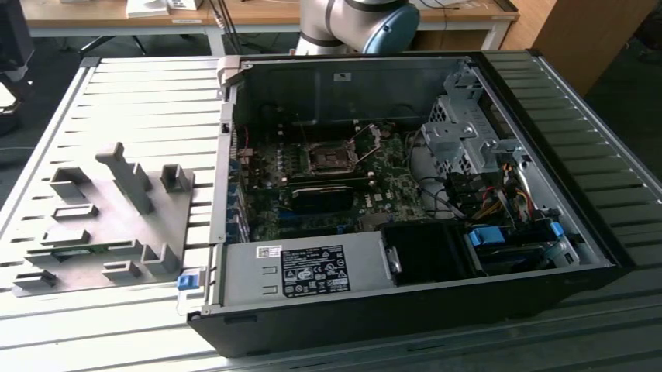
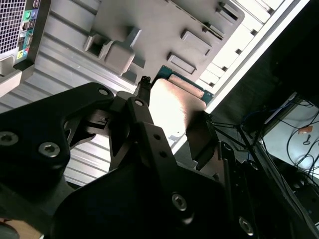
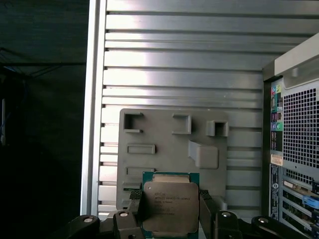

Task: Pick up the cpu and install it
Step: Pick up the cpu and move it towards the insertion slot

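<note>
The cpu (image 3: 168, 196), a flat square chip with a silvery top and a thin green rim, sits between the two dark fingers (image 3: 206, 208) of my gripper (image 3: 169, 211), which is shut on its opposite edges. In the second wrist view the cpu (image 2: 169, 102) shines brightly, clamped by the gripper (image 2: 172, 117). It hangs in the air well above the grey fixture plate (image 3: 164, 144). The dark square socket (image 1: 329, 160) with its wire lever lies on the motherboard inside the open computer case (image 1: 414, 310).
The grey fixture plate (image 1: 98, 225) with raised blocks lies on the ribbed metal table (image 1: 145, 93), at the exterior view's left of the case. The case's rear panel (image 3: 294, 144) stands beside the plate. The arm's base (image 1: 357, 23) is behind the case. A table edge (image 3: 92, 99) drops to dark floor.
</note>
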`<state>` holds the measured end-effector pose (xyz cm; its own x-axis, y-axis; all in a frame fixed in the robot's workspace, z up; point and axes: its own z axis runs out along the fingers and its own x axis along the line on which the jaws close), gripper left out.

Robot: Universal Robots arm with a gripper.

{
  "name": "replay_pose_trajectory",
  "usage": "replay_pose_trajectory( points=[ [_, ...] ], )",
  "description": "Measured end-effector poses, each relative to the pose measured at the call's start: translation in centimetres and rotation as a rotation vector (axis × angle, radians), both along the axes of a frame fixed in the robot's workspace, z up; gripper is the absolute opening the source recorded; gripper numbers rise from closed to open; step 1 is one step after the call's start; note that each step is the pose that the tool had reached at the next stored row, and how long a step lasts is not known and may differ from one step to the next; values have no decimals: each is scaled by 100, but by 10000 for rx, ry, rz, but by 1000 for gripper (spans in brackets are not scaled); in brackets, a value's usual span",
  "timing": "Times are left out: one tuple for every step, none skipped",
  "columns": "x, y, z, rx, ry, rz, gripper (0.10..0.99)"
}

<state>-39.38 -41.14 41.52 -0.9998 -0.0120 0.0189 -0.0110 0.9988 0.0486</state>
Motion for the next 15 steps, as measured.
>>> replay_pose_trajectory(
  points=[
    [6, 0, 0, 0, 0, 0, 541],
    [12, 0, 0, 0, 0, 0, 541],
    [18, 0, 0, 0, 0, 0, 541],
    [25, 0, 0, 0, 0, 0, 541],
    [32, 0, 0, -1, 0, 0, 541],
    [40, 1, 0, 0, 0, 0, 541],
    [47, 1, 0, 0, 0, 0, 541],
    [54, 1, 0, 0, 0, 0, 541],
    [61, 1, 0, 0, -1, 0, 541],
    [68, 1, 0, 0, 0, 0, 541],
    [76, 1, 0, 0, 0, 0, 541],
    [85, 1, 0, 0, 0, 0, 541],
    [93, 1, 0, 0, 0, 0, 541],
    [102, 1, 0, 0, 0, 0, 541],
    [111, 1, 0, 0, 0, 0, 541]
  ],
)
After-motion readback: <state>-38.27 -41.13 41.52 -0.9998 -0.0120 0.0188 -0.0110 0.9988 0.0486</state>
